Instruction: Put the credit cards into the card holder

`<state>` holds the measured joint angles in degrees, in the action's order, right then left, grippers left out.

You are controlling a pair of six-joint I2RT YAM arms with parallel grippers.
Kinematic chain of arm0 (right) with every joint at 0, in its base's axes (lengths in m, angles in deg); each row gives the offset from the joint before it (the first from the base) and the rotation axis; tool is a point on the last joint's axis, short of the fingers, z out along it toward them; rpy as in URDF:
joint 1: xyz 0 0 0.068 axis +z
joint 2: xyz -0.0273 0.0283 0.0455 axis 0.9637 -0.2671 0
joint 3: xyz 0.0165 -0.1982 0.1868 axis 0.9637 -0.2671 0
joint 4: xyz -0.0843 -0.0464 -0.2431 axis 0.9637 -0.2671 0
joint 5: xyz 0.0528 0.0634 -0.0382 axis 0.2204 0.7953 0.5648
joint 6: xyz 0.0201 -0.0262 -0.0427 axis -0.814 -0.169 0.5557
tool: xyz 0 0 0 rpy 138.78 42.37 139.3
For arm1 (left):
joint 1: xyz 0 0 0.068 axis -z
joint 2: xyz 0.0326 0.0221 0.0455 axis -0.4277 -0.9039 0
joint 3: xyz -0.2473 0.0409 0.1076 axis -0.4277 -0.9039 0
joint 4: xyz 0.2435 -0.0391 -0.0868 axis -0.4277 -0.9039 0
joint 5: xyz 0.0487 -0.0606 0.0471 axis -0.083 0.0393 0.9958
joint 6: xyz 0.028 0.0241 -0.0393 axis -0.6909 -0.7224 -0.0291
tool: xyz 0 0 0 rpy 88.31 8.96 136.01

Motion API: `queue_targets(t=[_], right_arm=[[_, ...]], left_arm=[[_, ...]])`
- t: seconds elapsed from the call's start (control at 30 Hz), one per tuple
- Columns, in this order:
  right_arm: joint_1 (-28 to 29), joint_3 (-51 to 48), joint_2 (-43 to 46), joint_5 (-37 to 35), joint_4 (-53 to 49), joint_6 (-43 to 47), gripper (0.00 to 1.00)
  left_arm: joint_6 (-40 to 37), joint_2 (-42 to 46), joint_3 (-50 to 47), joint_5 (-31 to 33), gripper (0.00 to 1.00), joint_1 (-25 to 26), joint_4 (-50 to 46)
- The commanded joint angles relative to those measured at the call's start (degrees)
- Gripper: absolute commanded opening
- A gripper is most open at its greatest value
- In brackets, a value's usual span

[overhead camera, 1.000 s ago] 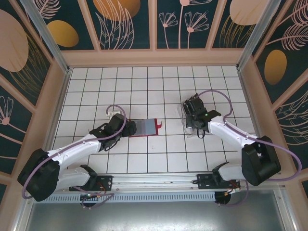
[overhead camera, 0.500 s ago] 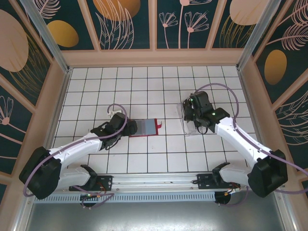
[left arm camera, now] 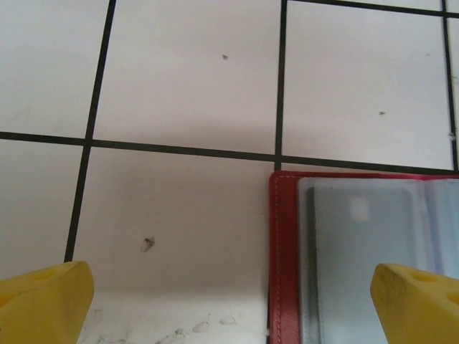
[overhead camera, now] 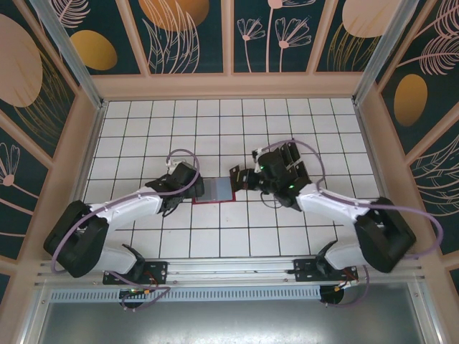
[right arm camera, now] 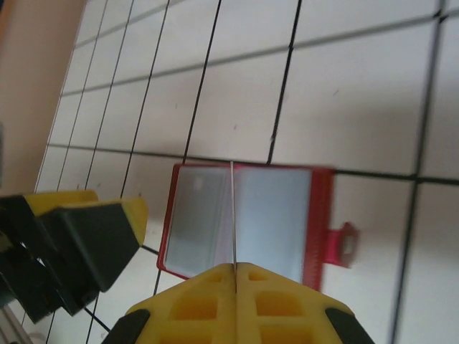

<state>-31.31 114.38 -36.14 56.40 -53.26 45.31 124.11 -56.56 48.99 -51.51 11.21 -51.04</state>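
Clamped shut on a credit card (overhead camera: 235,173), the right end effector (overhead camera: 247,177) has swung across to the open red card holder (overhead camera: 219,190) lying just below it. The left end effector (left arm camera: 231,301) gapes wide and empty over the holder's corner. Insertion looks next.

Top cam: high over near edge, looks down on whole table (overhead camera: 143,136). L wrist cam: v. close, straight down. R wrist cam: further off, tilted. All 3 share the red card holder (overhead camera: 215,190).

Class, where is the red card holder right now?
The card holder lies open, centre of the top view, between the left gripper and the right gripper.
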Motion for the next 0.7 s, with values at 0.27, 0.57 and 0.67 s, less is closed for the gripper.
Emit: queue_targets(t=[0.27,0.57,0.67], right_arm=[[3.8,-0.9,-13.8,1.0,23.2,-6.7,0.00],[3.4,-0.6,-20.4,-0.2,23.9,-6.1,0.00],[3.3,-1.7,-21.0,-0.8,24.0,-6.7,0.00]], left_arm=[[-1.1,-1.1,0.5,-0.1,0.99,-2.2,-1.1],[-1.6,-1.0,0.5,-0.6,0.99,-2.2,-0.6],[-1.9,-0.9,0.7,-0.7,0.99,-2.3,-0.6]])
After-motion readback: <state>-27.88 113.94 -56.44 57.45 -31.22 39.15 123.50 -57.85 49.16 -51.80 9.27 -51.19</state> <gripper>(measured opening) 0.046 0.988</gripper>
